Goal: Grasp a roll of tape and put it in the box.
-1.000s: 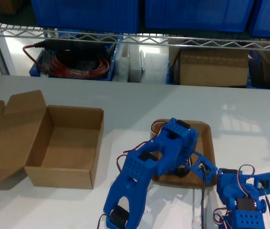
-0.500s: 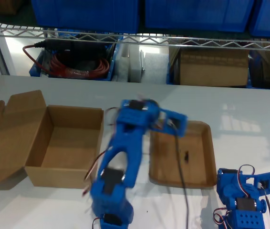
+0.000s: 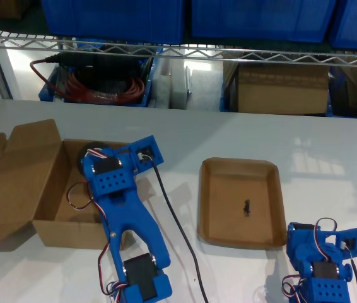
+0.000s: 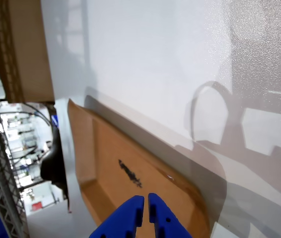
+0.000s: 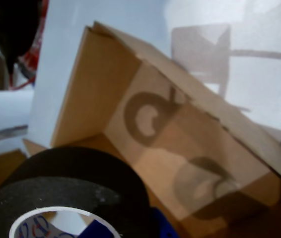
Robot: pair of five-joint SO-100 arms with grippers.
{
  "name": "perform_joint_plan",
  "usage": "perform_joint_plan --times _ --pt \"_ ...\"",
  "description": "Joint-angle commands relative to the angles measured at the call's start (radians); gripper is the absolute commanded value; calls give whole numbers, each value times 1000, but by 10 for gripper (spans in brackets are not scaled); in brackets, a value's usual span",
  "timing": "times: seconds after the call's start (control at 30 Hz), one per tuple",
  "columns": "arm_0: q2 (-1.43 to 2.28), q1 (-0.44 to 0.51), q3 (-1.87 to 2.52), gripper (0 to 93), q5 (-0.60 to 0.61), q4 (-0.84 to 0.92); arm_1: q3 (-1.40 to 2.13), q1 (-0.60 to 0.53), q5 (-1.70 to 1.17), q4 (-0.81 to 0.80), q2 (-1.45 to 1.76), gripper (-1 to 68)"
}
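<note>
Nearest the camera, at about five o'clock in the exterior view, my first gripper [image 4: 144, 214] sits folded low on the white table [image 3: 330, 145]. Its blue jaws are pressed together with nothing between them, aimed along the shallow brown rounded-corner tray [image 3: 229, 183].

From six o'clock the other blue arm reaches up toward ten o'clock, crossing the near wall of the deep brown cardboard box [image 3: 71, 232]. My second gripper [image 3: 103, 161] is clamped on the small black roll of tape with a pale core [image 5: 66, 193]. The roll hangs over the box's open mouth, close to its far wall. The second wrist view shows bare cardboard floor and a ring-shaped shadow below it.

My worry is the release point. The roll is near the far rim, so I judge it could clip the edge, land on its side and roll out onto the table. The arm also lies low over the near wall, with a black cable [image 3: 172, 214] trailing beside it. Pulling back carelessly could snag that wall and drag the light box.

For room, the box floor looks open toward eight o'clock, so nudging the roll inward would be safer. The hinged lid flap [image 3: 14, 177] lies folded out at nine o'clock, clear of the opening. The tray at three o'clock holds only a small dark speck [image 3: 246, 207].

Farthest off, at twelve o'clock, a wire shelf [image 3: 178, 53] sits above a closed brown carton [image 3: 282, 88] and a red cable coil [image 3: 103, 91], well apart from my working area.
</note>
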Motion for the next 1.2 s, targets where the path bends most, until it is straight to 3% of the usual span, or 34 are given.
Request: perform_joint_plan --times 0.0,0.3,0.4,0.63,0.87,1.07,1.17 --pt "-6 -26 -8 -1 -14 -25 14 -3 3 -5 6 3" --pt "-44 -57 -8 6 -43 -35 14 -3 3 -5 6 3" --pt "-44 -57 -8 203 -64 -29 14 -3 3 -5 6 3" --pt "-43 -44 -8 269 -78 -26 14 -3 3 -5 6 3" --pt "0 -21 -8 246 -74 -28 14 -3 3 -5 6 3" --pt "239 117 133 0 -51 -91 14 -3 3 -5 6 3" --pt "453 201 356 0 -69 -137 14 -3 3 -5 6 3"
